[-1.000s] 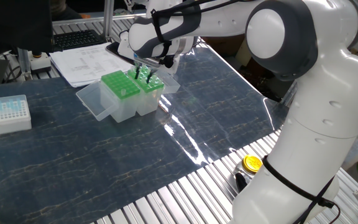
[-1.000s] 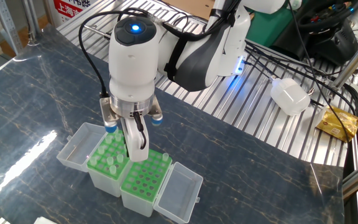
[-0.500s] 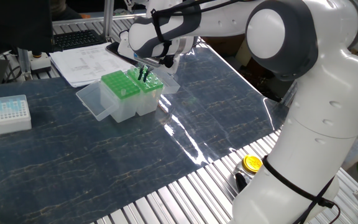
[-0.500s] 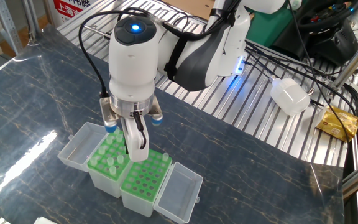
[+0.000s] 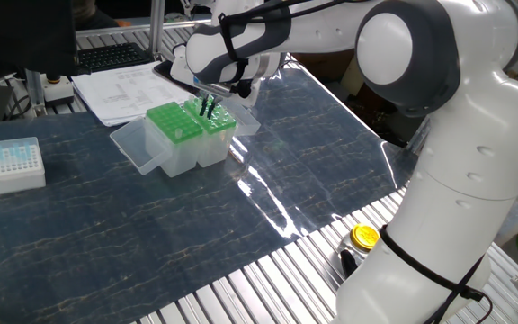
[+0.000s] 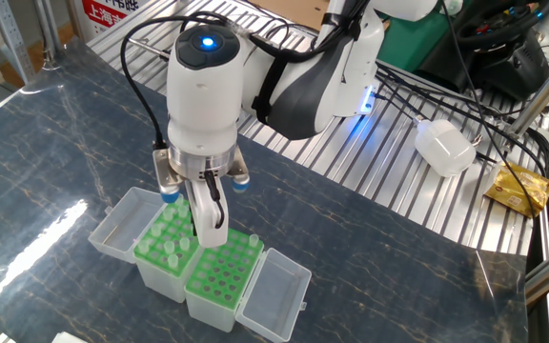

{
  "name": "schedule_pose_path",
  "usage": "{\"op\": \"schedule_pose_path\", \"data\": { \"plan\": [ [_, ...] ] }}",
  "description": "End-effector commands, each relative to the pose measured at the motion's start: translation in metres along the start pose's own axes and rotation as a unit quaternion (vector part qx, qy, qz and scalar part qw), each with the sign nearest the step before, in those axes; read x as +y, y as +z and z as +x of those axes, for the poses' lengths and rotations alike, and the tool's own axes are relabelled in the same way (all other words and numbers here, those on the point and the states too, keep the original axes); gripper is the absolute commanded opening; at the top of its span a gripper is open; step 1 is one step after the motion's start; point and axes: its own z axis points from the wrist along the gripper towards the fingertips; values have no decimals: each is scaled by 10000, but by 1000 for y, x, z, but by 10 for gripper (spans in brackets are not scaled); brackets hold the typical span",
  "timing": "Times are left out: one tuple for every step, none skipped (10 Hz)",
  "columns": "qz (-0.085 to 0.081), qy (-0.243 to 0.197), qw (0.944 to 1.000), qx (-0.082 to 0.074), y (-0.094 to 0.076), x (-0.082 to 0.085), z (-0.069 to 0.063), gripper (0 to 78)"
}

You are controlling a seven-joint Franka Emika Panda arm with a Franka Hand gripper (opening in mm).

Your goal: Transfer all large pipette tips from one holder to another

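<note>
From one fixed view I see two green-topped tip holders [image 5: 190,126] side by side on the dark mat, one small white box [image 5: 9,165] of bluish tips well apart, and my gripper [image 5: 209,108] down over the seam between the holders, though I cannot tell if its fingers grasp anything. From the other fixed view, the left holder [image 6: 164,245] carries about nine large pipette tips [image 6: 171,250]. The right holder [image 6: 224,270] shows only open holes but for one tip, and red writing behind is unreadable.
</note>
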Motion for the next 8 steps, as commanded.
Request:
{"op": "schedule_pose_path", "data": {
  "plan": [
    [23,-126,9999,14,-24,-8,-2,11],
    [24,-137,9999,17,-26,-8,-2,11],
    [24,-139,9999,17,-27,-9,-2,11],
    [23,-140,9999,17,-30,-9,-2,11],
    [25,-147,9999,11,-33,-10,-1,11],
    [28,-147,9999,5,-38,-10,0,11],
    [30,-119,9999,-1,-43,-9,0,11],
    [28,-87,10000,-2,-48,-7,1,11]
  ]
}}
